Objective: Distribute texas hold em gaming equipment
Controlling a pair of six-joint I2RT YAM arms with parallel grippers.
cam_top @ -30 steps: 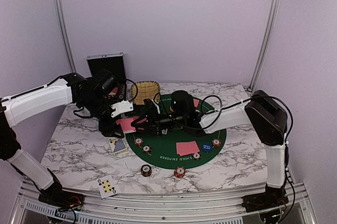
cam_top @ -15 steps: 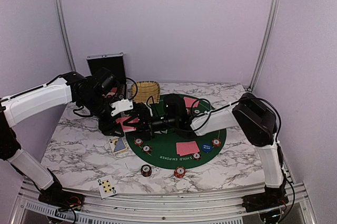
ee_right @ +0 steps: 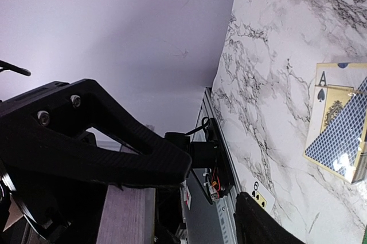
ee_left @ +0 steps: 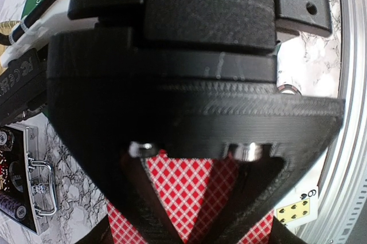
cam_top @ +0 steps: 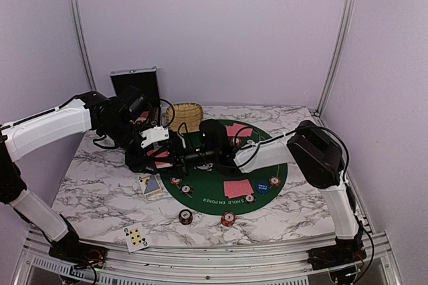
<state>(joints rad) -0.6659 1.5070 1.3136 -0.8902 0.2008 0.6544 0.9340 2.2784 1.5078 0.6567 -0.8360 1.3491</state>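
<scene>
The left gripper (cam_top: 156,154) is clamped on a stack of red-backed cards (ee_left: 189,189), held over the table's left middle by the left edge of the green mat (cam_top: 204,188). The right gripper (cam_top: 179,156) reaches left, close beside that stack, its jaws spread apart. Chips (cam_top: 186,190) dot the mat's near rim.

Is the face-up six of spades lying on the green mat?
No, the six of spades lies on bare marble near the front edge, off the green mat.
</scene>
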